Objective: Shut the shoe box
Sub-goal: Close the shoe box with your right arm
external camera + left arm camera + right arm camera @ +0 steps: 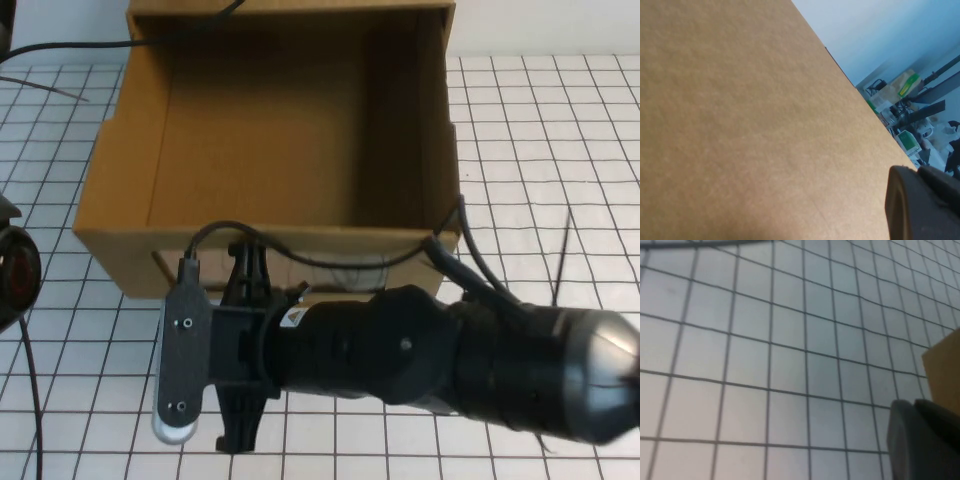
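The shoe box [110, 235] is a brown cardboard drawer seen from above, open and empty, with its front wall towards me. Part of the clear window [340, 275] shows below the front edge; the white tab is hidden by my arm. My right gripper [238, 350] lies across the front of the box with its jaws spread, the far jaw at the front wall. One of its fingers [920, 440] shows over the table beside a box corner [945, 365]. My left gripper [922, 205] is close against a plain cardboard face [740, 125]. Its arm [12, 270] shows at the far left.
The white grid table [540, 150] runs round the box on the left, right and near sides. Black cables lie at the back left [60, 48] and along my right arm [470, 250]. A thin dark tie end sticks up from my right arm.
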`<control>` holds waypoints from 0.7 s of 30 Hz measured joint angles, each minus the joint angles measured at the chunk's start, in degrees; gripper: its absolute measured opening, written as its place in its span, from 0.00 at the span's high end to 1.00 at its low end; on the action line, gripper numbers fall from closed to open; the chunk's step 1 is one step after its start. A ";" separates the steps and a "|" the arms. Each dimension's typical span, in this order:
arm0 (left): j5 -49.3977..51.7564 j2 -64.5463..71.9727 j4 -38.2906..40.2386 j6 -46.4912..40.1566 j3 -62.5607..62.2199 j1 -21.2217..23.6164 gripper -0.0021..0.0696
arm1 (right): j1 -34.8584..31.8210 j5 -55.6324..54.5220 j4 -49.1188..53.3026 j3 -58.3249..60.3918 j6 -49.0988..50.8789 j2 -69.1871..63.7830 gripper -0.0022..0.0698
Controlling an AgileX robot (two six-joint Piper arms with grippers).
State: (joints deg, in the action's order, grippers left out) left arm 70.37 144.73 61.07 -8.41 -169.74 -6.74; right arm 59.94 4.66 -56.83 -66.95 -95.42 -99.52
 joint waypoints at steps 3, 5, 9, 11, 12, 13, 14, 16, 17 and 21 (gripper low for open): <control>0.00 0.00 0.11 0.12 0.00 0.00 0.97 | -1.54 -2.19 -0.12 -1.36 -2.44 -2.30 0.99; 0.00 0.00 0.20 0.11 0.00 0.00 0.97 | -3.46 -2.42 -0.26 -3.12 -3.15 -3.97 0.99; 0.00 0.00 0.35 0.19 0.00 0.00 0.97 | -8.06 -1.10 -0.26 -8.34 -3.49 -7.27 0.99; 0.00 0.00 0.35 0.19 0.00 0.00 0.97 | -10.43 0.70 -0.32 -11.73 -3.49 -9.10 0.99; 0.00 0.00 0.35 0.19 0.00 0.00 0.97 | -11.67 1.64 -0.32 -13.84 -3.49 -10.22 0.99; 0.00 0.00 0.35 0.19 0.00 0.00 0.97 | -12.60 2.30 -0.32 -15.57 -3.49 -11.19 0.99; -0.04 0.00 0.35 0.19 0.00 0.00 0.97 | -13.88 3.03 -0.32 -17.75 -3.49 -12.43 0.99; -0.13 0.00 0.35 -0.03 0.00 0.00 0.97 | -15.51 4.51 -0.32 -22.01 -3.49 -15.00 0.99; -0.13 0.00 0.35 -0.01 0.00 0.00 0.97 | -16.42 5.34 -0.32 -24.11 -3.49 -16.24 0.99; -0.03 0.00 0.35 -0.38 0.00 0.00 0.97 | -19.40 8.21 -0.62 -30.84 -3.49 -20.07 0.99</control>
State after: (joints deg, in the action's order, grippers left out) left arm 70.34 144.73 61.42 -8.80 -169.74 -6.74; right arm 40.53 12.87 -57.45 -97.79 -98.92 -119.59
